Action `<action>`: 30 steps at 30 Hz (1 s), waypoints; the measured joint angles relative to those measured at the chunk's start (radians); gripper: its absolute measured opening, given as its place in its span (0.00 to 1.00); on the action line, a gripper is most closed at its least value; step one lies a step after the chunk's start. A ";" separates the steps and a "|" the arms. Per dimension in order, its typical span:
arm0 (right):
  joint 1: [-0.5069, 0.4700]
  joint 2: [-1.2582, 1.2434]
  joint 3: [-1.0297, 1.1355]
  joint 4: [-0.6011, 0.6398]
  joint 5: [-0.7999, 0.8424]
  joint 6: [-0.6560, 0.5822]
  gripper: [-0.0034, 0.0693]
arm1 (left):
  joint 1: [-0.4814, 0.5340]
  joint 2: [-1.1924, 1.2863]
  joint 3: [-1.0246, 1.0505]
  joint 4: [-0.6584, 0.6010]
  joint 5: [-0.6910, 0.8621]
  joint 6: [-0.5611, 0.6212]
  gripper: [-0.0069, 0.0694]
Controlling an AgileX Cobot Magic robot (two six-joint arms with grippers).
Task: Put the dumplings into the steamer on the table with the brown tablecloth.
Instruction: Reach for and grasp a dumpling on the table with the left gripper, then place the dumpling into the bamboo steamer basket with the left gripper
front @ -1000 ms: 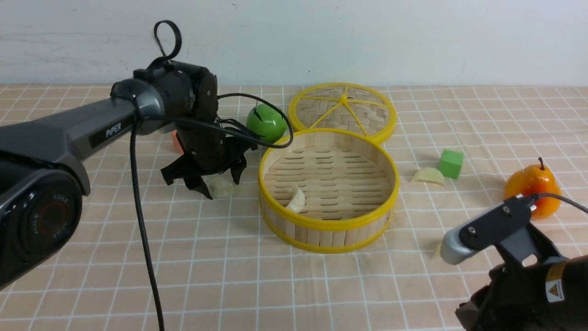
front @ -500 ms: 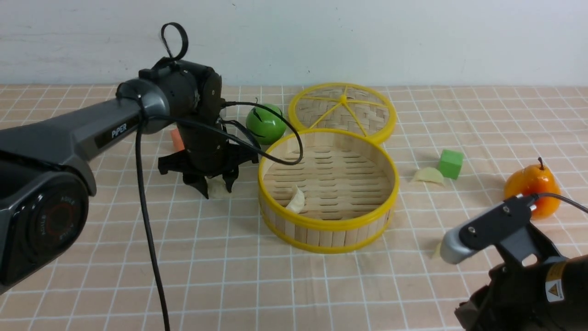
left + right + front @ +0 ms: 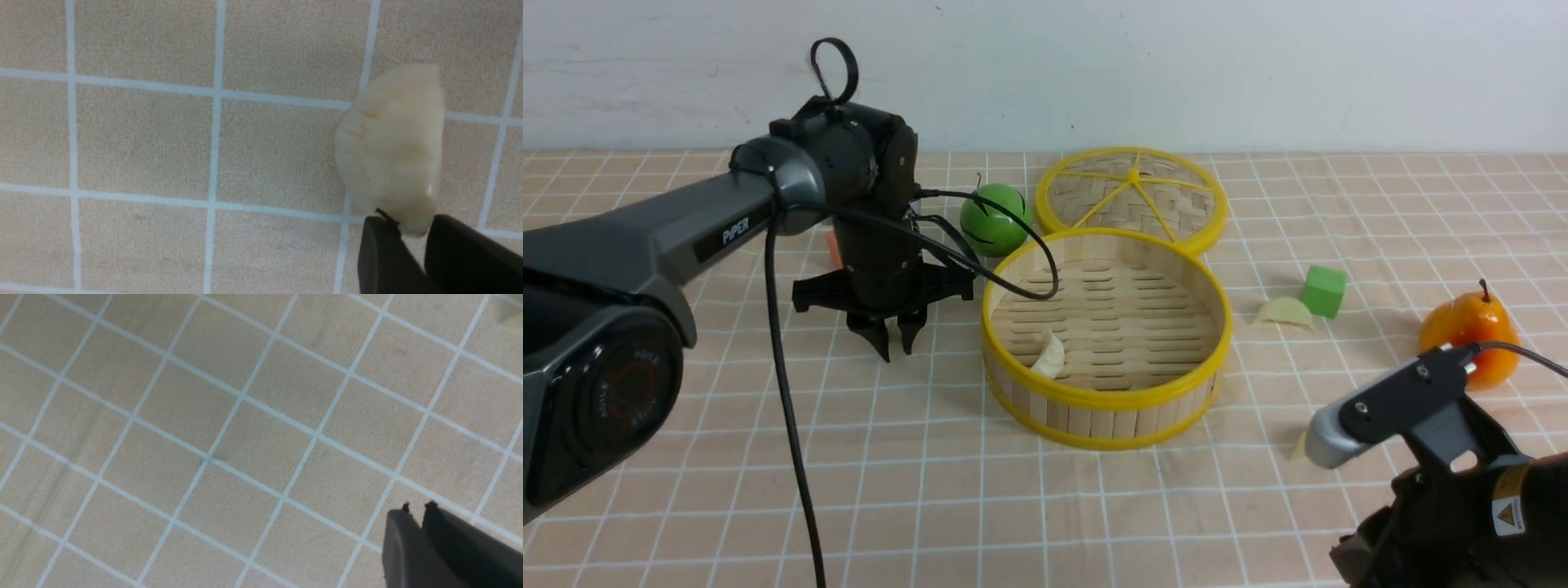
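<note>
Pickup step: my left gripper (image 3: 894, 347) has the tip of 1 dumpling (image 3: 392, 143) between its open fingers. Next I'd grip, lift and carry it toward 3 o'clock, clearing the steamer (image 3: 1107, 400) rim. My right gripper (image 3: 416, 508) rests pressed together.

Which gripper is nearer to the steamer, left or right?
Left. The left gripper is close beside the left wall of the steamer; the right gripper is well off to its near right.

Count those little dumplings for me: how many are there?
3 dumplings for sure: one inside the steamer, one beside the green cube, one at the left gripper's fingertips. A pale sliver by the right arm may be a fourth.
</note>
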 joint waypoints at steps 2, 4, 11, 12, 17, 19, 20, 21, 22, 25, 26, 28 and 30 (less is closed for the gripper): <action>0.000 0.000 0.000 0.000 0.000 0.000 0.15 | 0.000 0.002 0.000 0.019 -0.001 0.000 0.49; 0.000 0.000 0.000 0.000 0.000 0.000 0.15 | 0.000 0.003 0.000 0.038 -0.006 -0.001 0.58; 0.000 0.000 0.000 0.000 -0.001 0.000 0.15 | 0.001 0.021 -0.001 0.062 -0.046 -0.003 0.52; 0.000 0.000 0.000 0.000 -0.001 0.000 0.15 | 0.001 0.021 -0.001 0.062 -0.046 -0.004 0.50; 0.000 0.000 0.000 0.000 -0.001 0.000 0.15 | 0.001 0.022 -0.001 0.063 -0.049 -0.003 0.34; 0.000 0.000 0.000 0.000 0.003 0.000 0.15 | -0.002 0.016 -0.001 0.063 -0.049 0.003 0.34; 0.000 0.000 0.000 0.000 0.003 0.000 0.16 | -0.008 0.010 0.000 0.065 -0.046 0.010 0.34; 0.000 0.000 0.000 0.000 0.003 0.000 0.16 | -0.008 0.007 0.000 0.065 -0.046 0.012 0.34; 0.000 0.000 0.000 0.000 0.003 0.000 0.16 | -0.020 -0.017 0.001 0.070 -0.051 0.026 0.34; 0.000 0.000 0.000 0.000 0.003 0.000 0.16 | -0.071 -0.095 0.002 0.072 -0.100 0.043 0.34; 0.000 0.000 0.000 0.000 0.002 0.000 0.16 | -0.075 -0.101 0.002 0.072 -0.104 0.045 0.34; 0.000 0.000 0.000 0.000 -0.001 0.000 0.16 | -0.134 -0.164 0.000 0.070 -0.150 0.048 0.34; 0.000 0.000 0.000 0.000 -0.001 0.000 0.16 | -0.186 -0.192 -0.005 0.056 -0.183 0.053 0.34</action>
